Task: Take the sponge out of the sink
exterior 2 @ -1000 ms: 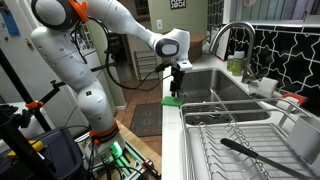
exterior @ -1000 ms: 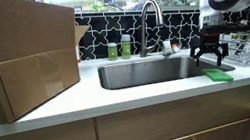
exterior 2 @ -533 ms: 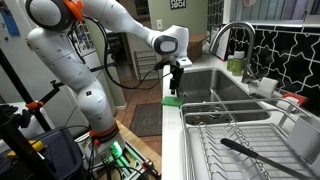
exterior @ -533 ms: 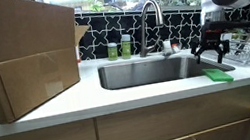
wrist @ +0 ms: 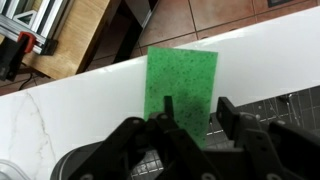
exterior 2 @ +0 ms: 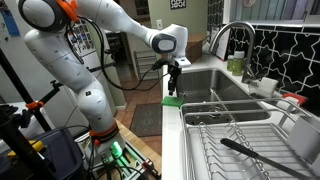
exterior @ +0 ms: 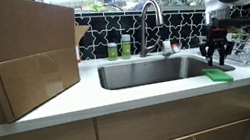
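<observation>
End effector closing, hovers clear above sponge on ctr edge, nr sink.

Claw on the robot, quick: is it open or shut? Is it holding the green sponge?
Gripper: partly open and closing, holding nothing. The sponge lies flat on the white counter beneath it.

Probably a home kitchen, steel sink, faucet, dish rack, tiled backsplash

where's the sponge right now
In an exterior view the sponge lies flat on the white counter by its front edge, just outside the sink, with the gripper above it.
</observation>
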You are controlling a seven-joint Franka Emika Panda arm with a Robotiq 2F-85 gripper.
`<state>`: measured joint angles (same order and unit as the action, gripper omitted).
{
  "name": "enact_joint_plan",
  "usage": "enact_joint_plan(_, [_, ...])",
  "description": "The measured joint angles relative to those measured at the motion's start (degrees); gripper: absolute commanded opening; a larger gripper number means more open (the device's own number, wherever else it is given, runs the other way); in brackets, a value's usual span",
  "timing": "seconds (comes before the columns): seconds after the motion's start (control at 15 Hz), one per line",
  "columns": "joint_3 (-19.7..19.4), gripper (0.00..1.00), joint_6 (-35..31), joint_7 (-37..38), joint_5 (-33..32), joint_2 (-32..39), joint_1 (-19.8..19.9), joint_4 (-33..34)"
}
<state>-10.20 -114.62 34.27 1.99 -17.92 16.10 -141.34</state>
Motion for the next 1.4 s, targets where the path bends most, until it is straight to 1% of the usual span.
enact_joint_plan(0.13, [0.0, 0.07, 0.0, -1.0, -0.1, 0.3, 0.4, -0.9])
enact_joint_plan(0.2, [-0.1, 0.05, 0.0, -1.4, -0.2, 0.4, 0.5, -1.4])
enact_joint_plan(0.27, [0.0, 0.01, 0.0, -1.6, -0.3, 0.6, 0.6, -1.9])
enact_joint_plan(0.4, [0.0, 0.01, -0.1, -1.7, -0.8, 1.0, 0.6, -2.4])
enact_joint_plan(0.47, [0.1, 0.04, -0.2, -1.7, -1.0, 1.1, 0.6, -2.6])
enact_joint_plan(0.73, [0.5, 0.07, -0.8, -1.9, -1.1, 2.1, 0.5, -3.0])
enact_joint_plan(0.8, [0.6, 0.06, -1.0, -1.9, -1.1, 2.5, 0.5, -3.0])
enact_joint_plan(0.87, [0.8, 0.07, -1.1, -2.0, -1.1, 3.0, 0.3, -3.0])
enact_joint_plan(0.93, [1.0, 0.05, -1.1, -2.1, -1.1, 3.3, 0.2, -2.9])
enact_joint_plan(1.0, [1.2, 0.06, -1.2, -2.2, -1.1, 3.6, 0.0, -2.9])
enact_joint_plan(1.07, [1.4, 0.04, -1.2, -2.3, -1.1, 3.8, -0.2, -2.8])
enact_joint_plan(1.4, [2.8, 0.06, -1.8, -2.6, -0.8, 4.3, -1.8, -2.3])
